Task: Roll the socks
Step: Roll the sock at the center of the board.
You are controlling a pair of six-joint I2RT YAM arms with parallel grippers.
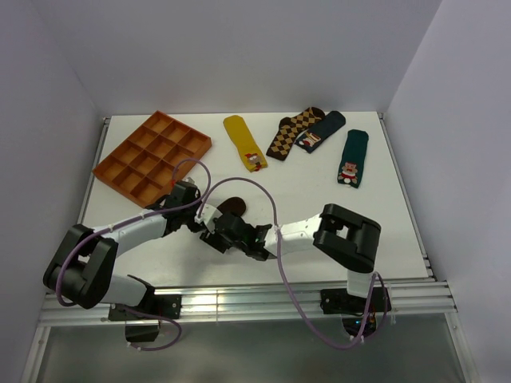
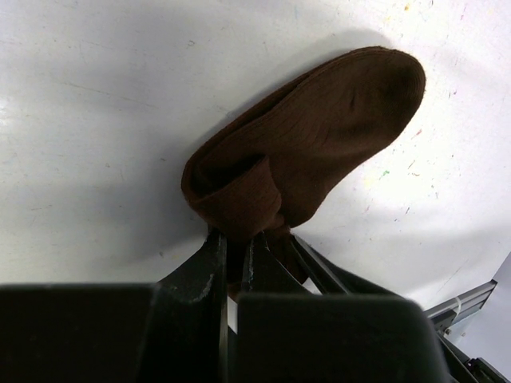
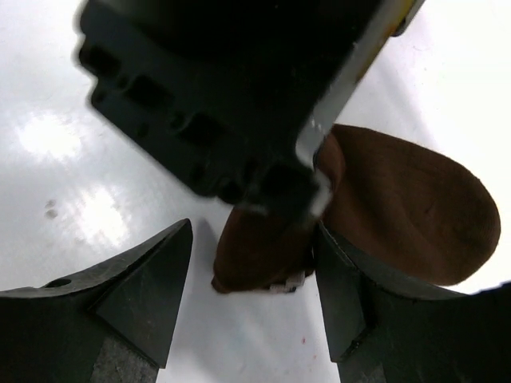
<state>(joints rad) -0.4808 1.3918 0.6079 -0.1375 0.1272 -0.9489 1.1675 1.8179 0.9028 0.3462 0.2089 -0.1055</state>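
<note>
The dark brown sock [image 1: 233, 207] lies on the white table near the front middle, partly rolled from its cuff. My left gripper [image 2: 237, 239] is shut on the rolled end of the sock [image 2: 335, 120], the toe pointing away. My right gripper [image 3: 254, 233] is open, its fingers standing either side of the rolled end; the sock [image 3: 407, 207] shows a bit of cream stripe under the roll. The left gripper's black body [image 3: 223, 104] sits just above the roll. In the top view both grippers, left [image 1: 209, 217] and right [image 1: 225, 233], meet at the sock.
An orange compartment tray [image 1: 152, 155] stands at the back left. A mustard sock [image 1: 244, 142], a diamond-patterned sock [image 1: 291, 133], a dark blue sock [image 1: 321, 131] and a green sock [image 1: 352, 157] lie along the back. The table's metal rail [image 1: 239, 299] runs along the front.
</note>
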